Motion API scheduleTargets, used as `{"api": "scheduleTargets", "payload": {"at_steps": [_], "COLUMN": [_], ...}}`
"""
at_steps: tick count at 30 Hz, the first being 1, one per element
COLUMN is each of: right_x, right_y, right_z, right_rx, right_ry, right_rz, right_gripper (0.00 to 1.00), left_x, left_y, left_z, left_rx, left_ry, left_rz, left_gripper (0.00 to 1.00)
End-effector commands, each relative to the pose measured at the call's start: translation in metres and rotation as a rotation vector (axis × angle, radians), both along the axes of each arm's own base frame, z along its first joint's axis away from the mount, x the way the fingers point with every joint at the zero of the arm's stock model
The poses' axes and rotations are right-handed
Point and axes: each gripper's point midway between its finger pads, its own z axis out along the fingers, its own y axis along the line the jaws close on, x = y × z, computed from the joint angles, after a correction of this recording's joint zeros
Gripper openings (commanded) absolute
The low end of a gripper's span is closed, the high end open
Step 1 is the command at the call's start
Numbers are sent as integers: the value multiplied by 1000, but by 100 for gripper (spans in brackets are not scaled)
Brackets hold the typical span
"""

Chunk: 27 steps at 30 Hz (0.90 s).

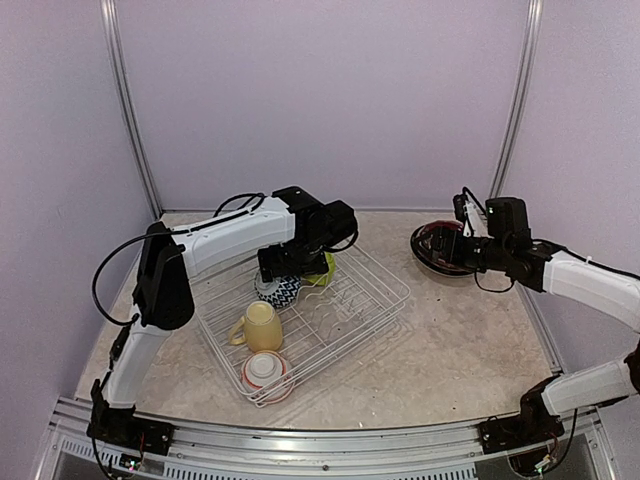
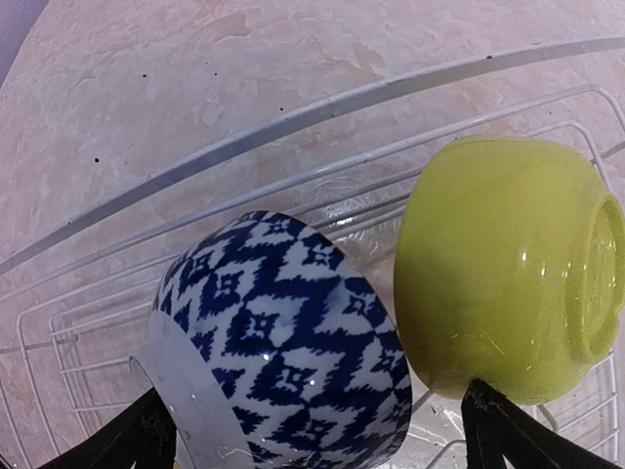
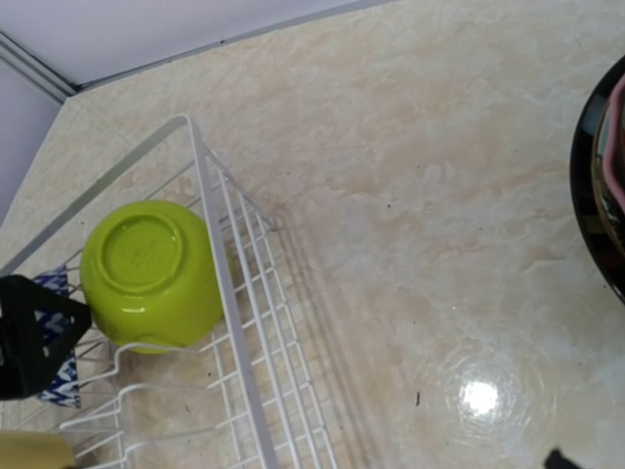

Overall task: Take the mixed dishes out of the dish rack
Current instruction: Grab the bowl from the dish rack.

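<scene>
The left pincer (image 2: 314, 401) is hanging released over the far-left end of the rack (image 1: 340, 320). Its fingers (image 2: 137, 440) are spreading wide, with the blue bowl (image 2: 283, 342) sitting between them. That bowl is lying tipped on its side among the wires. The lime bowl (image 2: 508, 264) is resting just beside it, its foot pointing away. Nearer in the rack, the mug (image 1: 260, 325) is standing on end, and the red-white bowl (image 1: 265, 372) is sitting at the near corner. The right pincer (image 1: 462, 240) is hovering at the plates (image 1: 435, 252), which are sitting stacked on the worktop (image 1: 450, 340), well apart from the rack. This pincer is released.
</scene>
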Motion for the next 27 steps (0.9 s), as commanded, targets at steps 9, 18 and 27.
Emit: {"api": "scheduleTargets", "payload": {"at_steps": [9,18,27], "right_x": [-5,-7,-8], "right_y": [6,7,6], "right_z": [5,6,6], "right_rx": [28,47,47], "right_ry": [-16,-16,-9], "right_rz": [20,23,21], "right_gripper": [100,100,100], "left_x": [-19,-18,-17], "left_y": [42,43,40], "left_z": [-15,-14,1], "left_rx": [197,191,156], "left_ry": [106,105,69], "left_rz": [-10,-48,-101], "left_gripper": [96,85,69]}}
